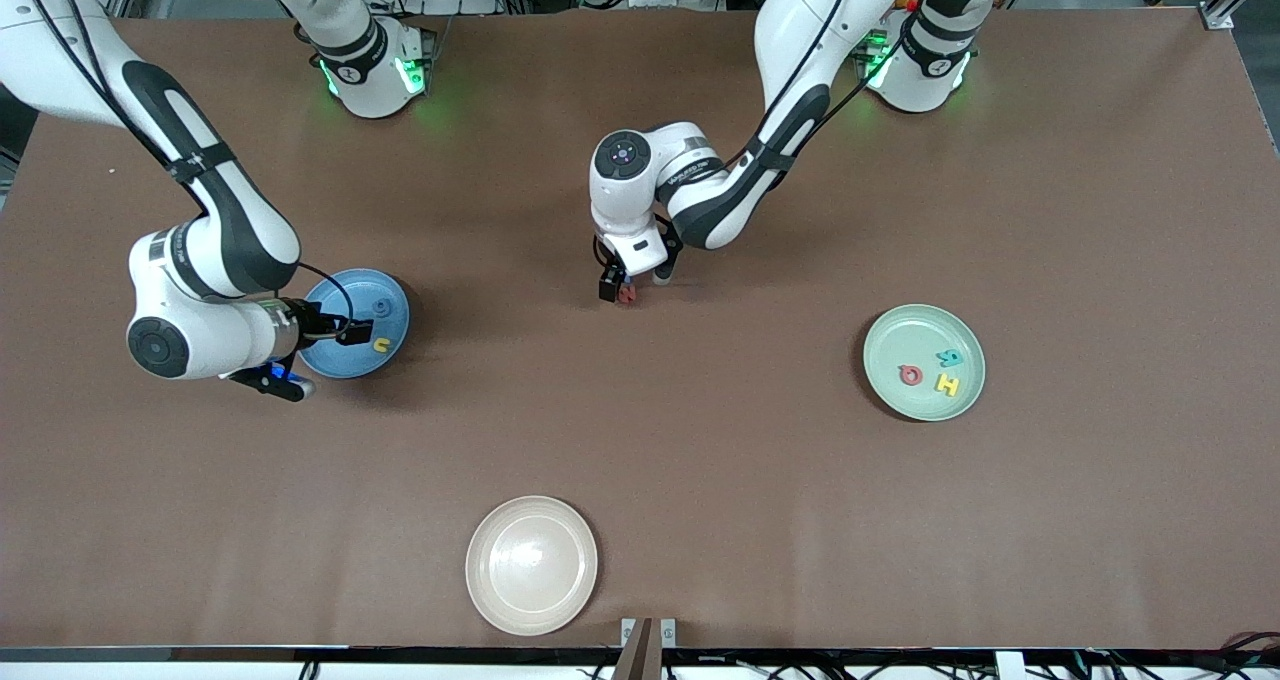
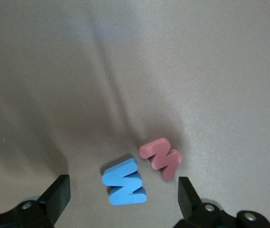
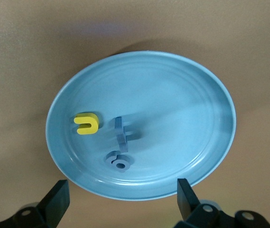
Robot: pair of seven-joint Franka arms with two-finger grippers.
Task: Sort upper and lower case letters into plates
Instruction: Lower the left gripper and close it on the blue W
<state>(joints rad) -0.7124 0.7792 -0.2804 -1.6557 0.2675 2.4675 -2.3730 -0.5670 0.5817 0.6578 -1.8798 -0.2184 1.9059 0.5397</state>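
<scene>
**Two letters left to sort**

The left gripper (image 1: 628, 291) is low over the blue letter (image 2: 124, 183) and red letter (image 2: 161, 158), near the table's middle, fingers apart and holding nothing. Next it must close on just one.

The right gripper (image 1: 330, 355) hangs over the blue plate (image 3: 187, 137), fingers apart. That plate holds a yellow letter (image 3: 87, 123) and two blue ones. The green plate (image 1: 895, 350), toward the left arm's end, holds three letters.

The red letter reads M or W.
</scene>
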